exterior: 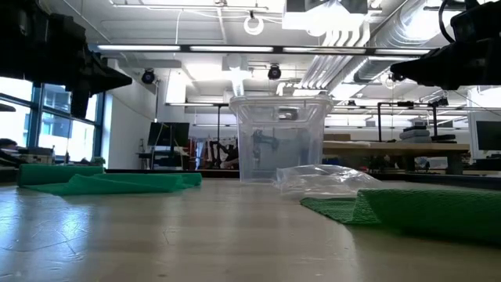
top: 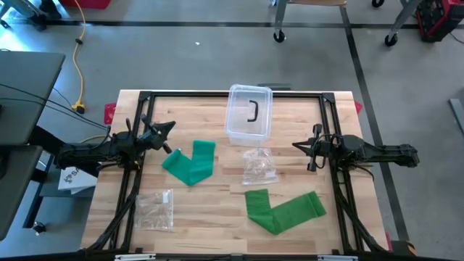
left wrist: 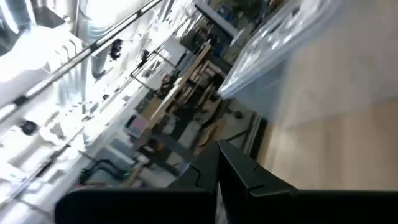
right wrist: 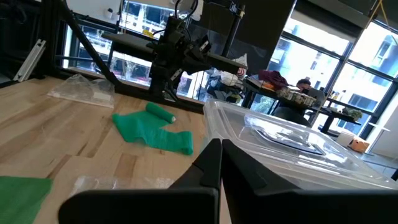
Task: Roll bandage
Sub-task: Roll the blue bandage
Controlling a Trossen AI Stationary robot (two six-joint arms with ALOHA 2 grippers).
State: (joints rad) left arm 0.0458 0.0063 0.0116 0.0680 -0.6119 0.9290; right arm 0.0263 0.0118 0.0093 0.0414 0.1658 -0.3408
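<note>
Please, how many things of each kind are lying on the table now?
Green bandages: 2 (left one, right one)
Clear plastic bags: 2 (middle one, front left one)
Clear plastic box: 1
Total: 5

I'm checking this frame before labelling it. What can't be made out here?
- High view: the dark item inside the clear bin is too small to identify.
- High view: contents of the plastic bags are unreadable through the wrinkled film.
- Low view: the right green bandage is cut off by the picture's edge.
- Left wrist view: blurred; neither bandage shows.
</note>
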